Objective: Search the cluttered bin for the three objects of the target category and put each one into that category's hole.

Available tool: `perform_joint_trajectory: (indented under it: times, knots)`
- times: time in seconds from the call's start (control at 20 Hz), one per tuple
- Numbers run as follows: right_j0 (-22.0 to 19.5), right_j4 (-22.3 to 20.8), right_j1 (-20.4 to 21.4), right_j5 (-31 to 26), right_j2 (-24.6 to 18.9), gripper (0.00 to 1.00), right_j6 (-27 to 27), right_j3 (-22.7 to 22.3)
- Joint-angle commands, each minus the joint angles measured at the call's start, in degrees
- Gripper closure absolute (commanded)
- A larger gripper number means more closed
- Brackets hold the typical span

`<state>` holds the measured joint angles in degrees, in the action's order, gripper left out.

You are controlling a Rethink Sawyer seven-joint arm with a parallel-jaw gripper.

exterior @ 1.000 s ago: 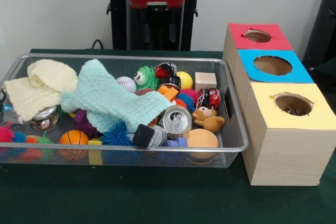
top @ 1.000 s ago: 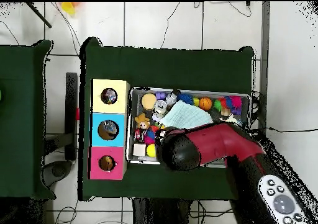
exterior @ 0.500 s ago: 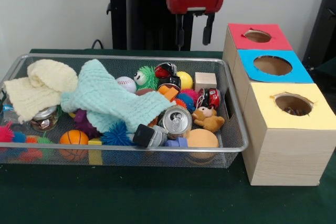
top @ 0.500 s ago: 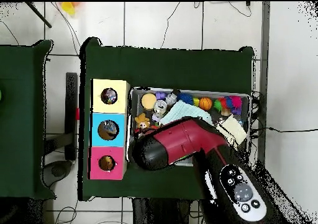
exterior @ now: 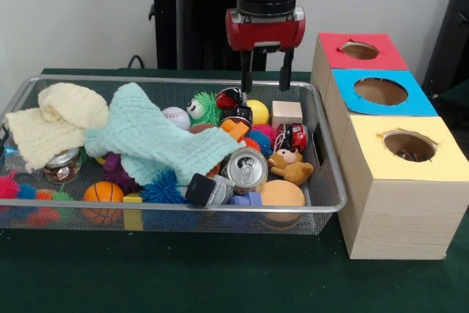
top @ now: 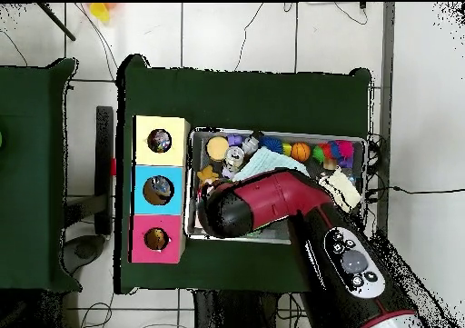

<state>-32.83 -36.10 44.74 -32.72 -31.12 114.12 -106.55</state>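
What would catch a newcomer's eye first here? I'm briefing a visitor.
The red gripper hangs with open fingers over the far end of the wire bin, which is heaped with toys and a teal knitted cloth. Beside it stand three boxes topped red, blue and yellow.

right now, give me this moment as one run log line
phase: descending over bin | gripper: open, empty, above yellow ball | wire bin: cluttered | yellow box hole: item inside
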Motion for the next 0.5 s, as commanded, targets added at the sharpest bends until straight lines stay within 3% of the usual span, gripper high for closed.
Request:
perform_joint_trajectory:
  times: [0.05, 0.5]
  knots:
    - [0.9, -4.0, -5.3, 5.1, 5.4, 0.0, 3.5, 5.9]
    - [4.8, -2.1, -4.6, 5.6, 8.0, 0.0, 4.6, 6.6]
